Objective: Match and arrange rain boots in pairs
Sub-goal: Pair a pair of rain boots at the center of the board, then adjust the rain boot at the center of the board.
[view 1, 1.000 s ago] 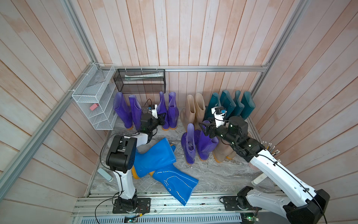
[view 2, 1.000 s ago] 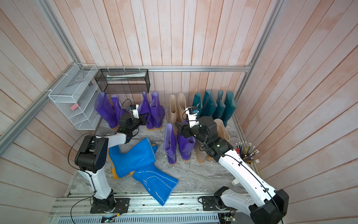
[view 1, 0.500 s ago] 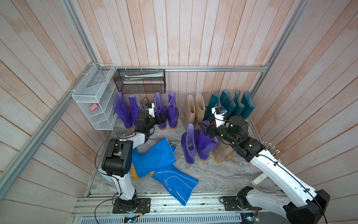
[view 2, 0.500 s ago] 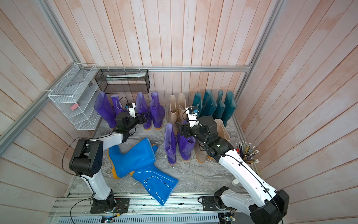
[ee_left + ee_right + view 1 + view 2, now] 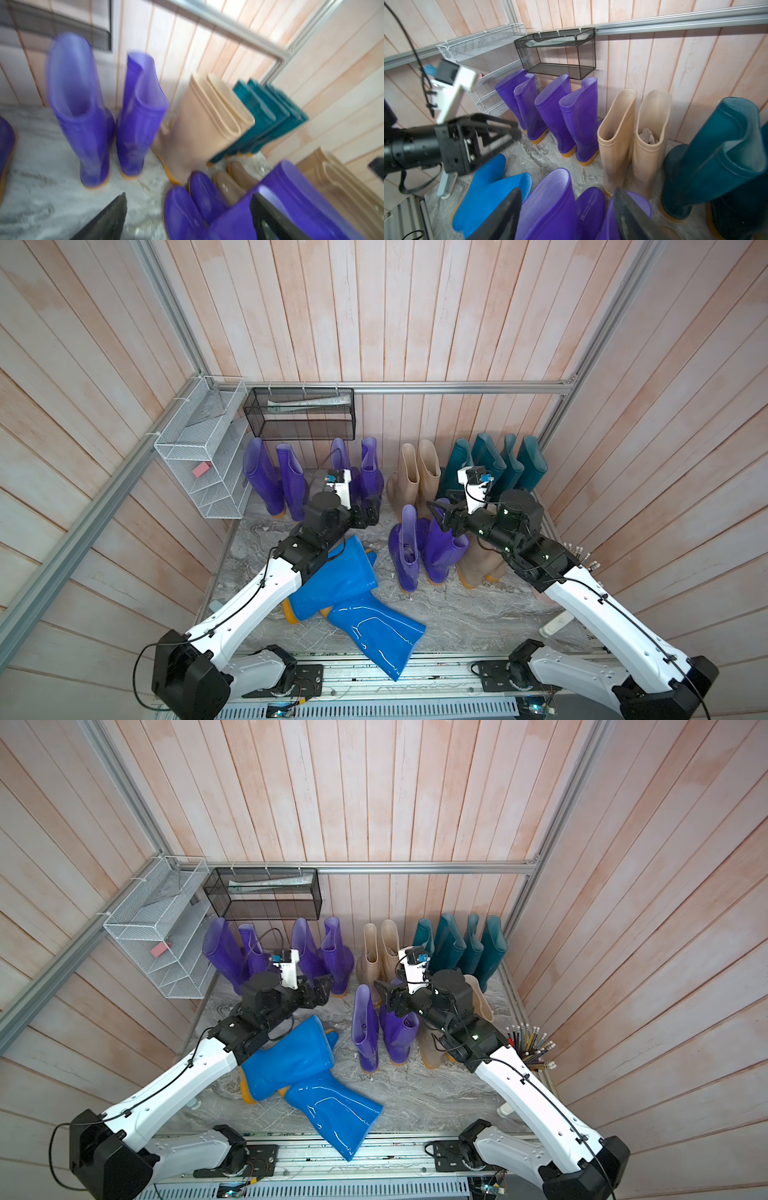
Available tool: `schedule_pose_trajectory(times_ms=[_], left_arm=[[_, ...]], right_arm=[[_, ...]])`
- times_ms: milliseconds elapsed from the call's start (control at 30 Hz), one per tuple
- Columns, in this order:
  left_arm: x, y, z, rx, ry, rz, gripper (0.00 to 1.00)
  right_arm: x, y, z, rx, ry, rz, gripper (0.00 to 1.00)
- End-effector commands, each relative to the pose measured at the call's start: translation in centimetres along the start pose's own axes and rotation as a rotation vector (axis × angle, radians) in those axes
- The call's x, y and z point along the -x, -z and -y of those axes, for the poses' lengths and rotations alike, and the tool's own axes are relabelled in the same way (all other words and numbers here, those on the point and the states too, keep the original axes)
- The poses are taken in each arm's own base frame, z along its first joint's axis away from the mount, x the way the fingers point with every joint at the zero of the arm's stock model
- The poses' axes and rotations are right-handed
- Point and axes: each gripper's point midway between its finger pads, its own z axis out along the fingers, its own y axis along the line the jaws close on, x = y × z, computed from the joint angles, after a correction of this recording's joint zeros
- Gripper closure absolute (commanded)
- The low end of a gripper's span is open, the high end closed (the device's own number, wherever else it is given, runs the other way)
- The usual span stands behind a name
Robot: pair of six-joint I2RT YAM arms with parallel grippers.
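The blue boots (image 5: 338, 572) are seen lying on their sides on the floor (image 5: 457, 614). Their yellow soles are met at the left front, and their shafts are splayed from there, one toward the middle of the floor and the other toward its near edge. They are found below and on the near side of the left gripper (image 5: 371, 514), partly under that arm. Its jaws are spread wide with nothing held, just before a back purple pair (image 5: 368, 472). The right gripper (image 5: 436, 517), partly open with nothing seen gripped, is poised over the front purple pair (image 5: 419, 556), apart from the blue ones. The left arm is judged the nearer, and a grip across a shaft's rim, not along its length, is called for.
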Motion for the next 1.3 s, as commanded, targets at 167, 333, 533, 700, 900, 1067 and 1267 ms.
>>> schedule_pose_trajectory(times_ms=[167,333,533,700,900,1067,1267], left_arm=[[-10.4,1.4,-5.1,0.417,-0.109,-0.262,0.05],[-14.1,0.7,-6.9,0.479,-0.124,-0.347,0.06],[-15.1,0.7,-7.9,0.517,-0.179,-0.377,0.51],[-11.8,2.7,-8.0,0.536,-0.218,-0.315,1.0],[-5.6,8.3,-8.2,0.52,-0.182,-0.156,1.0],[-1.6,15.1,-9.4,0.5,-0.037,0.033,1.0],[-2.6,20.9,-12.1,0.503,0.154,0.126,0.48]], right_arm=[[-0.8,1.4,-1.2,0.008,-0.003,0.018,0.28],[-0.8,2.2,-1.1,0.001,-0.003,0.018,0.28],[-0.6,2.5,-1.4,0.013,-0.007,0.022,0.28],[-0.2,2.1,-2.2,0.04,0.0,0.014,0.34],[0.9,0.7,-5.5,0.092,0.052,0.005,0.55],[0.2,-1.6,-10.8,0.135,0.144,-0.034,0.61],[-2.7,-4.0,-14.7,0.196,0.193,-0.105,0.54]])
